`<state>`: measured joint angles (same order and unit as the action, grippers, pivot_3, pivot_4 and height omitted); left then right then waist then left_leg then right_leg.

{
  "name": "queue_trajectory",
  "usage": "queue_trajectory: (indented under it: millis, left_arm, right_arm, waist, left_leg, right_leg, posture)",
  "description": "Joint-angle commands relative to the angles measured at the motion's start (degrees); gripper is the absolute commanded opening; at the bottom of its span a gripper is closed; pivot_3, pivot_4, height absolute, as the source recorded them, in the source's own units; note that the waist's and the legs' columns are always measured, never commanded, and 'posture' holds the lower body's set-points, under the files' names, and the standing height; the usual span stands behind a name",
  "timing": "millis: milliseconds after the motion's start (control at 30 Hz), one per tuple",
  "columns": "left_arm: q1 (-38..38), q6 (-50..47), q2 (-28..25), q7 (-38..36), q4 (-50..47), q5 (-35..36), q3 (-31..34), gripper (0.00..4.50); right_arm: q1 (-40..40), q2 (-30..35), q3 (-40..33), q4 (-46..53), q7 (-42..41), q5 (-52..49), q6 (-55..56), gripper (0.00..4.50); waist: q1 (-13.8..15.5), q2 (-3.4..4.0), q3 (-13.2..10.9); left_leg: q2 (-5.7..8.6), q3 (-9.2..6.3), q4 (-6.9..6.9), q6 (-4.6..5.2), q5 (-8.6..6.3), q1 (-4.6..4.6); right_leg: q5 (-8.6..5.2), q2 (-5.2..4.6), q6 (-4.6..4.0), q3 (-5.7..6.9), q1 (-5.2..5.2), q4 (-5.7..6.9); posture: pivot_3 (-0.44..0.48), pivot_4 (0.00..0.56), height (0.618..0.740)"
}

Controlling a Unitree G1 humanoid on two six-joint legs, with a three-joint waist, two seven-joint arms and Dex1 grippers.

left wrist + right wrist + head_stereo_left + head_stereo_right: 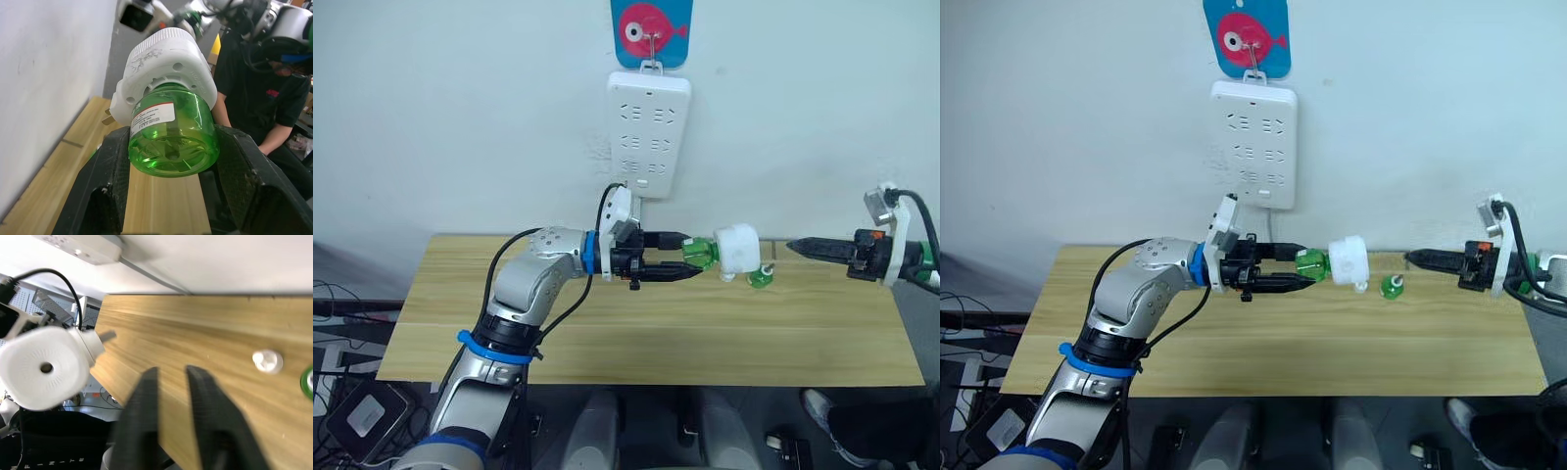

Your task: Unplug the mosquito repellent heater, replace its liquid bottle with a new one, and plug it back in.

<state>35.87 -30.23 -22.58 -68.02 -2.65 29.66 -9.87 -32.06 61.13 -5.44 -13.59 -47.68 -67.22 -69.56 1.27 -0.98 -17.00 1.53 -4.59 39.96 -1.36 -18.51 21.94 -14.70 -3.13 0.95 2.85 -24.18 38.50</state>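
The left end effector (690, 258) clamps the small green see-through bottle (702, 253) screwed into the white rounded plug-in heater (738, 251) above the wooden worktop (646, 333), so if the narrowly parted right end effector (793, 246) twists carelessly, the smooth bottle may slip.

The light is even and rather soft, and the pale wall (460, 117) is bright without hard glare. The power strip (649, 132) throws a faint shadow on the wall just beside it. The wooden tabletop (656, 323) is evenly lit. In the left wrist view the green bottle (172, 142) is sharp and glows, while the person (266, 105) behind it is dim. In the right wrist view the right tool (173, 423) is blurred and dark.
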Motion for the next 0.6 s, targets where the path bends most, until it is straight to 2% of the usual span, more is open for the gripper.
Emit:
queue_trajectory:
  millis: [33,200,400,600]
  left_arm:
    - [-0.4,-1.3,-0.2,-0.8,-4.2,2.9,0.5,2.23]
    - [-0.5,-3.6,-0.8,-1.0,-5.3,4.1,0.4,2.23]
    - [-0.2,-4.7,-0.8,0.0,-5.3,4.9,1.1,2.23]
    - [0.4,-3.4,-0.1,1.8,-3.6,4.2,1.9,2.23]
  right_arm:
    - [-3.8,-3.3,0.0,-1.8,-2.8,4.2,1.5,0.02]
    - [-7.6,-10.8,-2.3,-0.6,-1.4,3.9,-2.3,0.02]
    - [-4.6,-17.2,-5.4,8.9,1.8,-2.6,-10.7,0.02]
    - [0.6,-19.8,-9.3,16.0,6.7,-10.2,-17.2,0.02]
  waist:
    - [0.0,0.00,0.0]
    - [0.1,0.01,0.0]
    - [0.2,0.02,0.0]
    - [0.2,0.02,0.0]
  left_leg:
    - [0.01,0.00,0.00,0.00,0.00,0.02]
    - [0.00,0.00,0.02,-0.02,0.01,0.01]
    - [0.01,-0.10,0.01,-0.03,0.01,0.05]
    - [0.06,-0.15,0.03,-0.03,0.01,0.07]
  right_leg:
    - [0.00,-0.01,0.00,-0.01,0.00,-0.01]
    - [0.00,-0.01,0.00,-0.01,-0.01,0.01]
    - [0.01,-0.02,-0.01,0.03,-0.02,0.02]
    - [0.01,-0.04,0.00,0.01,-0.01,0.01]
  posture:
    - [0.054,0.262,0.740]
    - [0.062,0.256,0.740]
    - [0.068,0.262,0.740]
    - [0.066,0.271,0.740]
